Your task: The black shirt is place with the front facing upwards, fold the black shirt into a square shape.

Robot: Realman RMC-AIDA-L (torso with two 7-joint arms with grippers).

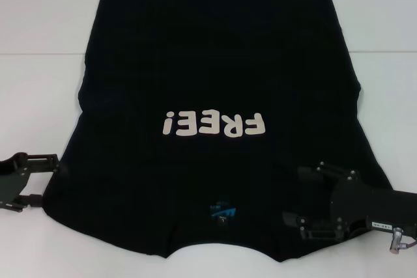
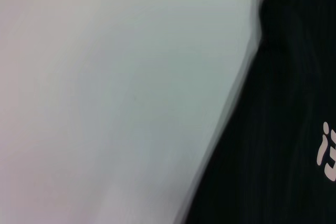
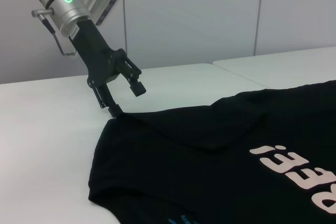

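Observation:
The black shirt (image 1: 221, 63) lies flat on the white table (image 1: 39, 96), front up, with the white "FREE!" lettering (image 1: 215, 124) and a small blue neck label (image 1: 221, 211) towards me. My left gripper (image 1: 47, 180) sits at the shirt's near left corner. In the right wrist view the left gripper (image 3: 126, 100) is open, with its lower finger (image 3: 113, 109) touching the cloth edge. My right gripper (image 1: 296, 196) is open just above the shirt's near right part. The left wrist view shows only the shirt's edge (image 2: 273, 129) and table.
The white table (image 3: 47, 129) runs wide on both sides of the shirt. A seam (image 3: 223, 69) splits it into two tops under the shirt's far part. Pale wall panels (image 3: 210, 14) stand beyond the table.

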